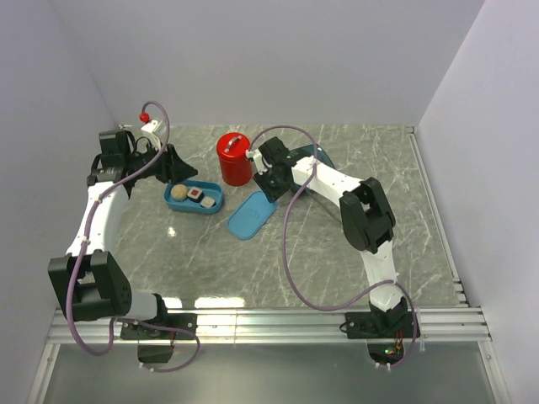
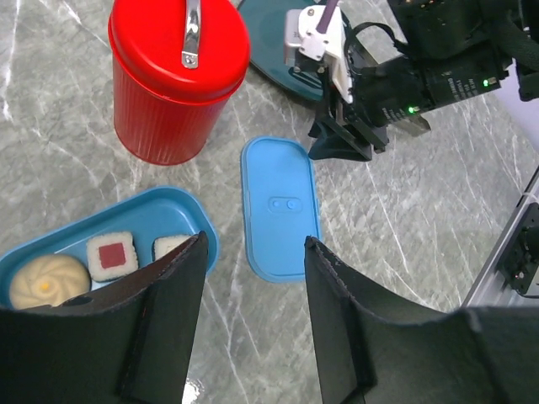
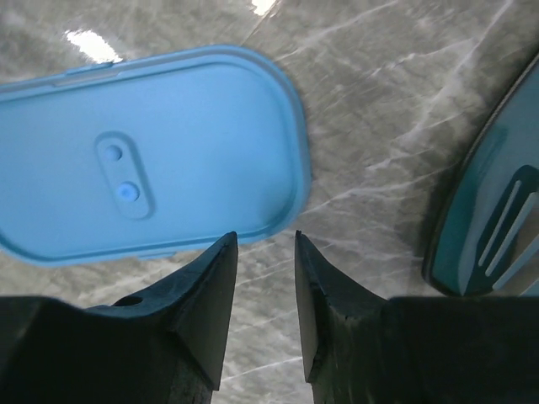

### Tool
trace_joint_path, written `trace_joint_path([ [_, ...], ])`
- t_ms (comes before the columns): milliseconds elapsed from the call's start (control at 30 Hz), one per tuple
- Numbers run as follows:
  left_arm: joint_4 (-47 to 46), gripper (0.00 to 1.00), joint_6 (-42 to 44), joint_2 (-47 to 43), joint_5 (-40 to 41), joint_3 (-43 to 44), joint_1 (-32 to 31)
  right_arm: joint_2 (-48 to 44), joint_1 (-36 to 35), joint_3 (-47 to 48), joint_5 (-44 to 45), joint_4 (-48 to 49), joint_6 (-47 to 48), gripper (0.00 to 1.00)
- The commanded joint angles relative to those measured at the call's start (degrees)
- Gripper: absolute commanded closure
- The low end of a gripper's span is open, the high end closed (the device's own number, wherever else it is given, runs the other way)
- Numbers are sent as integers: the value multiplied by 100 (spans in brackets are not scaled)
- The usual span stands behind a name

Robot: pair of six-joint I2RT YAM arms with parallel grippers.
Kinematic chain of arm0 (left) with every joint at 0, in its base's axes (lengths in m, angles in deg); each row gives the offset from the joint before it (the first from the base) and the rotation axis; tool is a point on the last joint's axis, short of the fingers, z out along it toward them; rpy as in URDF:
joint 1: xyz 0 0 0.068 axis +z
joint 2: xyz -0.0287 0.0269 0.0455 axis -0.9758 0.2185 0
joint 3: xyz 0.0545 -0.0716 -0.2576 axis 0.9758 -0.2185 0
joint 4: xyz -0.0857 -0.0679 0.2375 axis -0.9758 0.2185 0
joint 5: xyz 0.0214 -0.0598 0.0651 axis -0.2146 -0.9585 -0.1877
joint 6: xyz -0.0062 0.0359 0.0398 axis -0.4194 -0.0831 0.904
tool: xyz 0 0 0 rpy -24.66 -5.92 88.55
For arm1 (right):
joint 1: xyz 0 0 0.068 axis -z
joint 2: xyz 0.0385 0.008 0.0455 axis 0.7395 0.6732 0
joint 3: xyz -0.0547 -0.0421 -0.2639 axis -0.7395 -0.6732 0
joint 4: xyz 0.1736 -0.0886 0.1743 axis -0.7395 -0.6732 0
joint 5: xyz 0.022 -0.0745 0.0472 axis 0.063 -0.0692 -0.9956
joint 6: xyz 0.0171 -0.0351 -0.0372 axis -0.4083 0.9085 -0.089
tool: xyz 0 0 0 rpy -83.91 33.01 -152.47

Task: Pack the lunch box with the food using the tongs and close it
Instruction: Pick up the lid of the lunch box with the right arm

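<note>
Reaching for the lid

Top view: lunch box (image 1: 194, 198) left of worktop centre, toward the rear edge, food (image 1: 179, 194) inside. Lid (image 1: 251, 215) flat just beside its right end, red canister (image 1: 234, 158) behind the lid.
Left wrist: left claw (image 2: 253, 320) released, empty, above the box's right end.
Right wrist: right claw (image 3: 265, 295) narrowly parted, grasping nothing, above the lid's rim.
Judgement: lid lies flush, so go low, pinch the rim edge-on, avoid sliding it.
</note>
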State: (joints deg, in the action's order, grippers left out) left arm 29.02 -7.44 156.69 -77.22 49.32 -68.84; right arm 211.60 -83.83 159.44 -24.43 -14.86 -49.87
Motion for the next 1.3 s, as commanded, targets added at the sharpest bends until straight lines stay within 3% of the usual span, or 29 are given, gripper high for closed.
trace_joint_path([
  [0, -443, 44, -7, -273, -232, -121, 17, 37, -33, 309, 305, 321, -65, 59],
  [267, -1146, 45, -666, -317, -373, -841, 17, 485, 2, 643, 209, 163, -82, 63],
  [967, -1208, 45, -675, -177, -259, -921, 8, 899, 99, 837, 147, -57, -30, 71],
  [1067, -1287, 44, -684, -177, -223, -982, 17, 925, 107, 863, 95, -110, 6, 78],
  [1200, -1217, 44, -588, -28, -258, -956, 8, 899, 125, 819, 68, -154, 41, 100],
  [1267, -1112, 43, -448, 60, -267, -947, -1, 785, 134, 732, 68, -128, 15, 100],
])
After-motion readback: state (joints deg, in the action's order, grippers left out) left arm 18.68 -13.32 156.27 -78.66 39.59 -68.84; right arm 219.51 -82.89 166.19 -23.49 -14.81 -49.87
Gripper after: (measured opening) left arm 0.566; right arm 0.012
